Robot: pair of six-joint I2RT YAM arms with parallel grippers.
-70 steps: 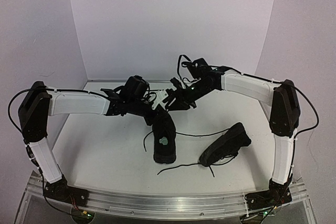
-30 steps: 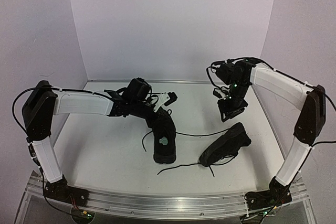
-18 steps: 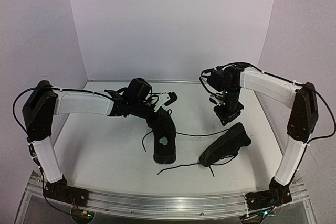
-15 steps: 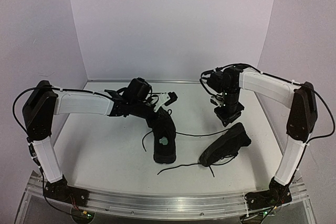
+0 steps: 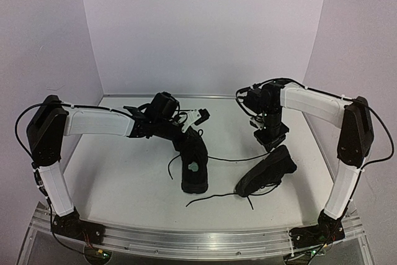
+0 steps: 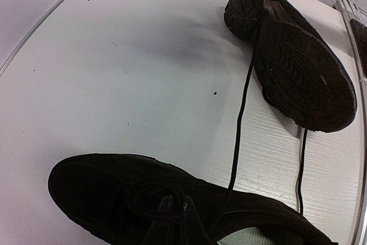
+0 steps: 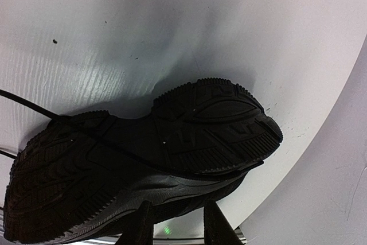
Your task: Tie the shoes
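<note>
Two black shoes lie on the white table. One shoe (image 5: 193, 169) stands upright at the middle, its pale insole label showing. My left gripper (image 5: 186, 131) (image 6: 175, 222) is shut, tips down in that shoe's (image 6: 114, 193) lacing; whether a lace is pinched does not show. A thin black lace (image 5: 229, 159) (image 6: 241, 107) runs from it toward the other shoe (image 5: 268, 170) (image 6: 298, 67), which lies on its side, sole (image 7: 143, 153) exposed. My right gripper (image 5: 271, 136) (image 7: 178, 225) hovers open just above this shoe's far end, its fingers (image 7: 142, 222) apart.
An aluminium rail (image 5: 198, 237) borders the near table edge. Pale walls close in at the back and both sides. The table's right edge (image 7: 321, 159) passes close by the tipped shoe. Another loose lace (image 5: 211, 198) trails near the front.
My right arm has swung away from the middle shoe, over to the tipped shoe, and lowered toward it, its jaws narrowing somewhat. The left arm and both shoes have stayed put.
</note>
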